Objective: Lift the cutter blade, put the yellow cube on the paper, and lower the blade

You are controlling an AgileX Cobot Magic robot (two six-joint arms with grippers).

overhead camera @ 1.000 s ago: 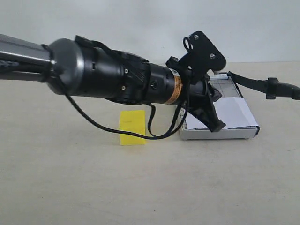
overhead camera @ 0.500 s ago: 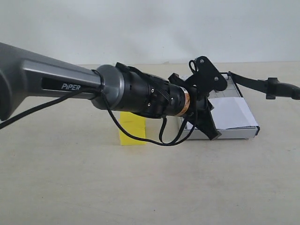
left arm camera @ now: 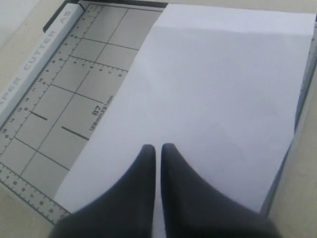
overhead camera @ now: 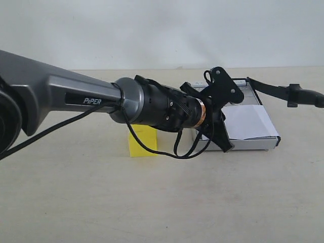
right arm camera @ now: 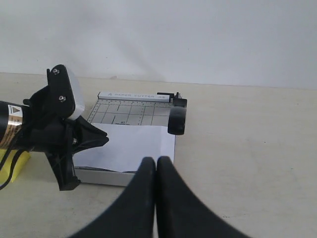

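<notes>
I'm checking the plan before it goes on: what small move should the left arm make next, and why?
Probably draw the left gripper back toward the yellow cube and open it. It hangs shut and empty over the paper, the cutter blade looks lifted, and the cube sits on the table beside the trimmer.

I'm seeing the grey gridded trimmer base lying below the left gripper, with its white PAPER CUTTER A5 ruler strip running along one edge, off to the tool's side. The beige tabletop is carrying it, and a white wall is standing beyond.
</notes>
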